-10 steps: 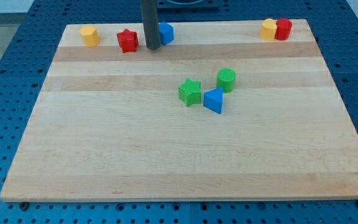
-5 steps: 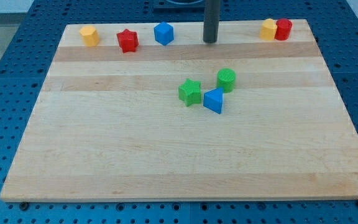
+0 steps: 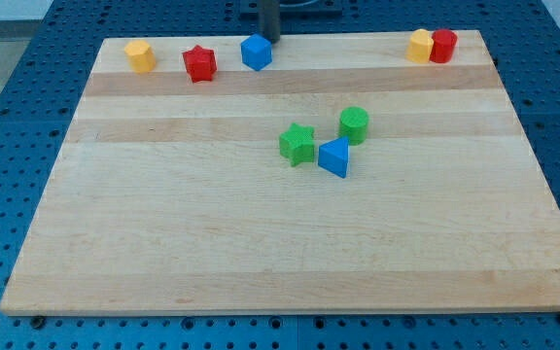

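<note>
Currently: your tip (image 3: pixel 269 40) at board's top edge, just above blue plastic block (image 3: pixel 256 52), contact unclear. No claw fitted. Block looks light, rigid; push flat face.

Obstacles along the surface (image 3: pixel 163 243) top edge: a yellow block (image 3: pixel 140 55), a red star (image 3: pixel 200 63) and a blue block (image 3: pixel 256 52) toward the view's left, with my tip (image 3: pixel 269 39) seen just beside the blue block at its upper right. A yellow block (image 3: pixel 420 45) touching a red cylinder (image 3: pixel 443 45) occupies the top right corner. A tight central cluster is formed by a green star (image 3: pixel 297 144), a green cylinder (image 3: pixel 354 124) and a blue triangular block (image 3: pixel 335 157). Open passage is noted between the top row and this cluster, and across the whole lower half.
</note>
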